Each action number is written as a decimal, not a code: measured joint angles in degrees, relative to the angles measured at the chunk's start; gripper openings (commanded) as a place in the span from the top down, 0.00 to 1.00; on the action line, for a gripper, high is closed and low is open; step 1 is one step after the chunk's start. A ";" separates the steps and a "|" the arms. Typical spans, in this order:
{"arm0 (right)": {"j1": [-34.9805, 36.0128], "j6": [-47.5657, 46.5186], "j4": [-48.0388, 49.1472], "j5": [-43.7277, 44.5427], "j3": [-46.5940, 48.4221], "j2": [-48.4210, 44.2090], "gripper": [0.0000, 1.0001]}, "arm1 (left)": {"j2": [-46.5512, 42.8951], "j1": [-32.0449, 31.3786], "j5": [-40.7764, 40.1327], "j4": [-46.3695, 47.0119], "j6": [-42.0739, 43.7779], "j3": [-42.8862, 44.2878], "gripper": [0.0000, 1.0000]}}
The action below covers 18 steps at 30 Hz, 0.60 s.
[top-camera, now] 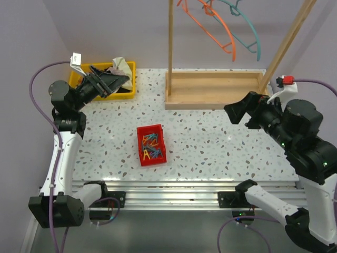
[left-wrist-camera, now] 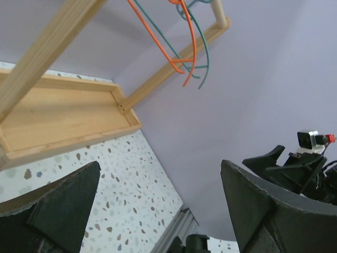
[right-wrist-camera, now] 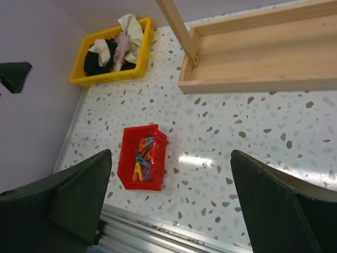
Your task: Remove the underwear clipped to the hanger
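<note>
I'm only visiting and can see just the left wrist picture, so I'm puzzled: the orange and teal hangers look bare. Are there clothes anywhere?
Observer: Yes. A yellow bin at the far left corner of the table holds a heap of cloth, including a black garment.
Operator: Any clips around?
Observer: Coloured clips lie in a red bin near the table's middle.
Operator: Where is the claw I'm looking from?
Observer: The left claw hangs open above that yellow bin.
</note>
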 measured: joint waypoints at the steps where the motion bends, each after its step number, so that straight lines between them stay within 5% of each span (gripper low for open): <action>1: 0.00 0.02 -0.31 -0.24 1.77 0.11 0.02 | -0.85 -0.61 0.31 0.00 -0.57 -0.39 0.00; 8: 0.00 0.72 -1.11 -4.28 8.94 -0.74 0.02 | -6.88 -3.52 2.29 -0.22 -2.54 -5.03 0.00; 18: 0.00 0.98 0.57 -9.01 4.79 -7.15 0.02 | -7.37 -5.88 4.76 1.84 -3.76 -5.07 0.00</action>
